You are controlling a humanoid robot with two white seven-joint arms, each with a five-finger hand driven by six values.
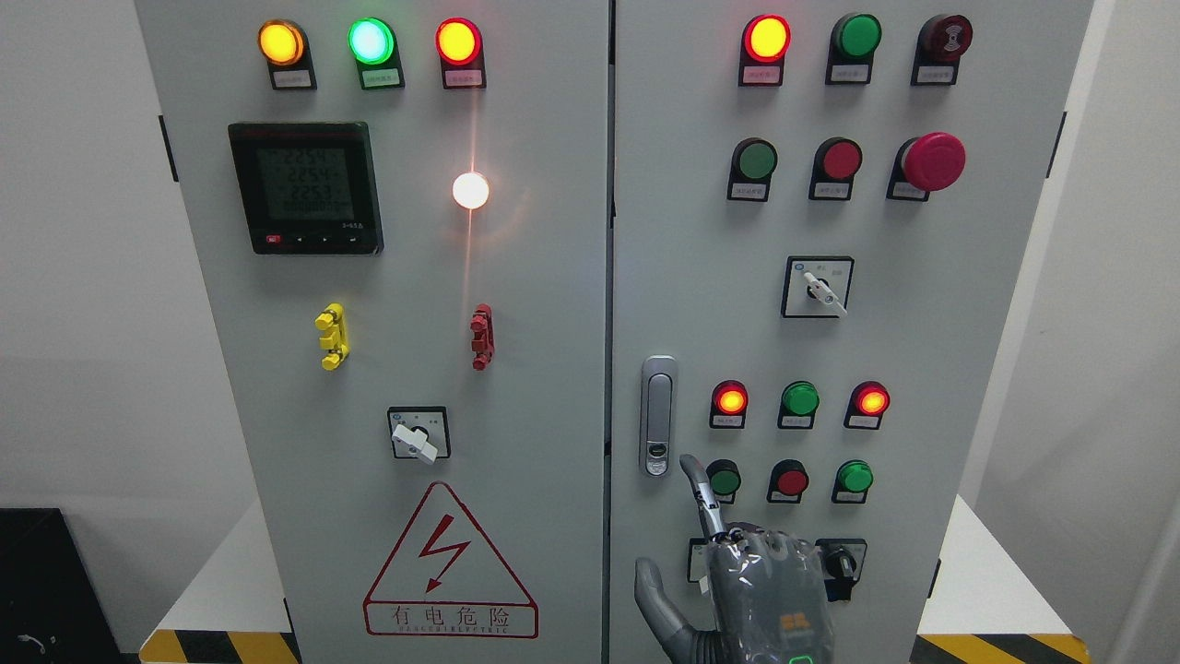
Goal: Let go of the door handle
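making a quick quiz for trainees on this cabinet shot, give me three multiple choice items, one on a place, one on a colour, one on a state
1. Where is the door handle?
A. middle of the left door
B. left edge of the right door, by the centre seam
C. top right corner of the right door

2. What colour is the big mushroom button?
A. red
B. yellow
C. green

3. What is the right hand doing?
A. wrapped around the handle
B. turning a selector switch
C. holding nothing, below the handle

Answers:
1 B: the door handle stands upright just right of the seam.
2 A: the mushroom button on the right door is red.
3 C: the right hand sits lower than the handle, index finger stretched up, nothing in its grasp.
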